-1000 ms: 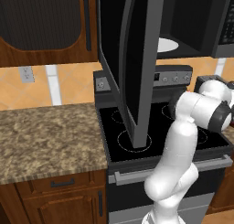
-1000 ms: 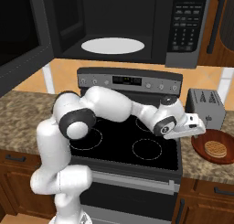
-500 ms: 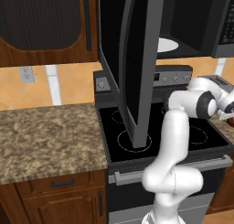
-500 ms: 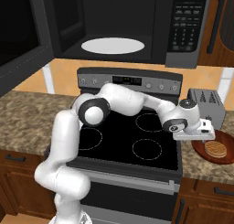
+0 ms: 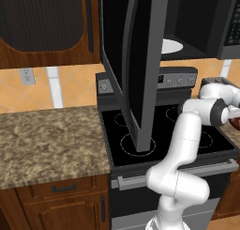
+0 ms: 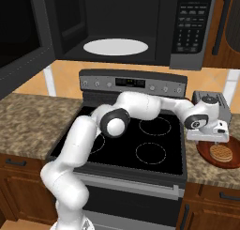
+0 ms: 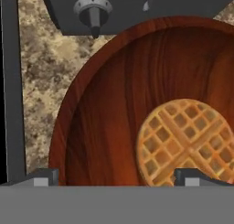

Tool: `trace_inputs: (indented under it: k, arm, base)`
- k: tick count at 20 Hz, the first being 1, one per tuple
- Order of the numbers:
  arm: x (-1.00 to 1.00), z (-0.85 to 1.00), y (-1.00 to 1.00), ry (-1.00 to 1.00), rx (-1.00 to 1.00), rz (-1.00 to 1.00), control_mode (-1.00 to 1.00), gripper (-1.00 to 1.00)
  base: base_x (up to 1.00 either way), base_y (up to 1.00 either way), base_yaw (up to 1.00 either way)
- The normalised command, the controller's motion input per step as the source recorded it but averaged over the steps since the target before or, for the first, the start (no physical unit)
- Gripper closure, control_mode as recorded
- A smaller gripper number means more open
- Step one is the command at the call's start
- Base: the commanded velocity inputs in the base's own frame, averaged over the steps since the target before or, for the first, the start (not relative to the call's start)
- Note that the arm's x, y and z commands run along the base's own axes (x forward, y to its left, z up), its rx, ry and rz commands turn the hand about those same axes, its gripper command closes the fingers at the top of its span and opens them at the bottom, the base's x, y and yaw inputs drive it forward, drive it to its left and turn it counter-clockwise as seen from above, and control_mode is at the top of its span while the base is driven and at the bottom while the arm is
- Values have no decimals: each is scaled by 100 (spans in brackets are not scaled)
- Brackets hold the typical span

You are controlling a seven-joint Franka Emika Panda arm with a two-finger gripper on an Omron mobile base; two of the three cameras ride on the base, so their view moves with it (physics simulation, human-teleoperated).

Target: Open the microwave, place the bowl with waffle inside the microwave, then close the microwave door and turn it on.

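The microwave (image 6: 187,32) hangs above the stove with its white turntable plate (image 6: 116,47) exposed. The microwave door (image 5: 136,60) is swung wide open, edge-on in the left base view and at the far left (image 6: 18,32) in the right base view. The reddish-brown bowl (image 6: 205,154) with a golden waffle (image 6: 221,152) sits on the right counter. My gripper (image 6: 209,140) hovers just above the bowl's left part, open. In the hand view the fingertips (image 7: 43,177) straddle the bowl's (image 7: 105,113) left half, with the waffle (image 7: 183,141) near the right tip; nothing is gripped.
A grey toaster (image 6: 213,98) stands right behind the bowl, its lever knob (image 7: 93,10) close to the rim. The black glass-top stove (image 6: 136,144) lies left of the bowl. Granite counter (image 5: 47,140) stretches to the left. The open door hangs over the stove's left burners.
The arm has swung right from the stove's right edge and the hand now sits over the bowl. The jaws stayed open. The microwave door has not moved.
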Motion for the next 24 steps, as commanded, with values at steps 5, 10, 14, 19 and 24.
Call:
trace_inputs:
  k: [5, 10, 14, 19, 24]
  arm:
    - [15, -43, 11, 5, 0, -2, -100, -100]
    - [0, -6, 0, 0, 1, -2, -100, -100]
    - [0, 3, 0, 0, 6, -1, -100, -100]
    - [0, 9, 8, 0, 3, 0, -100, -100]
    - [0, 0, 13, 0, 0, -1, -100, -100]
  base:
    - [0, 0, 0]
    - [0, 0, 0]
    - [0, 0, 0]
    - [0, 0, 0]
    - [0, 0, 0]
